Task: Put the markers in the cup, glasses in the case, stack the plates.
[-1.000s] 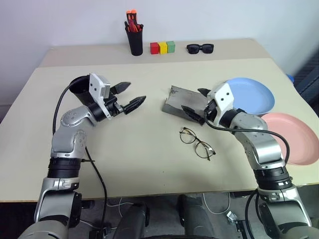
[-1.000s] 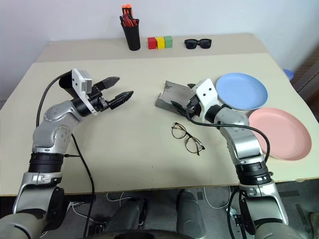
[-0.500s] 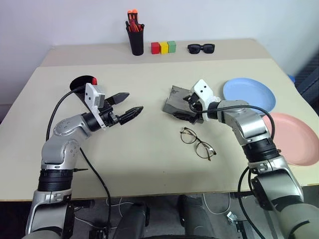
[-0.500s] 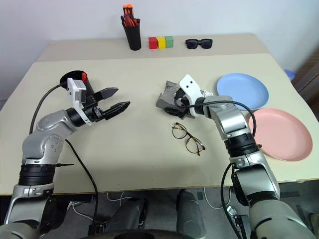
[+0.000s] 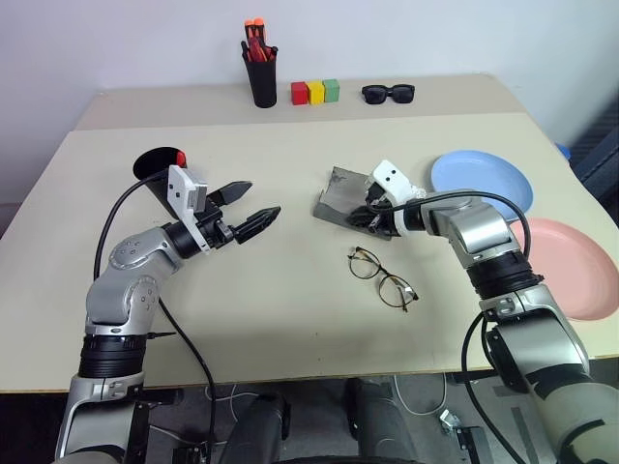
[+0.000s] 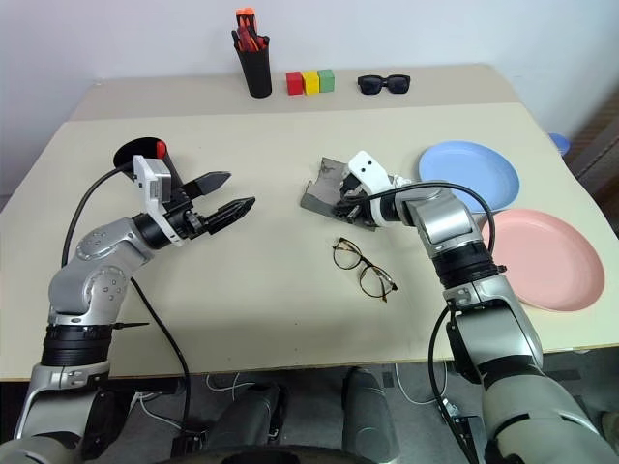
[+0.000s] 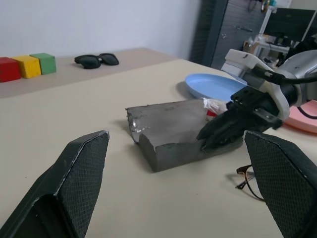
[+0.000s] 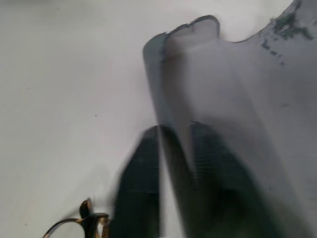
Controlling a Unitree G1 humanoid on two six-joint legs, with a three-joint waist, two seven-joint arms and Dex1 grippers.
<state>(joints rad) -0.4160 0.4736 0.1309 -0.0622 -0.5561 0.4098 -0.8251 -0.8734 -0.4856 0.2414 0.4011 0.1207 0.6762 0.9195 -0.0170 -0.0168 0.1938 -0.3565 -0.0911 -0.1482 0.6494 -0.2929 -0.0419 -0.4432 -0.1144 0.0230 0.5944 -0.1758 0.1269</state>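
- The light is bright and even over the whole table, and it looks soft, as if it comes from above.
- Shadows are pale and small. A thin one lies just under the case and under the glasses.
- There is no strong glare on the table.
- The right wrist view is smeared with blur, so the case edge looks streaky.
- In the left wrist view, the room behind the case is fuzzy.
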